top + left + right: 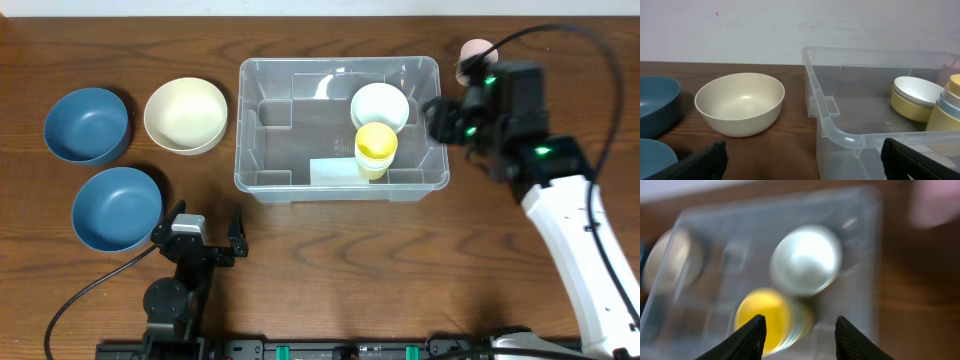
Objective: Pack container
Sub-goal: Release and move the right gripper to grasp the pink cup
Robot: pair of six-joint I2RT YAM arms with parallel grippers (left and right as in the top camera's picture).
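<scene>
Lighting was bright and even from above in the overhead view, with short soft shadows and a pale glare streak on the container wall, while the left wrist view was sharp and the right wrist view was heavily blurred, smearing every outline.

Wooden table: container, three bowls.
</scene>
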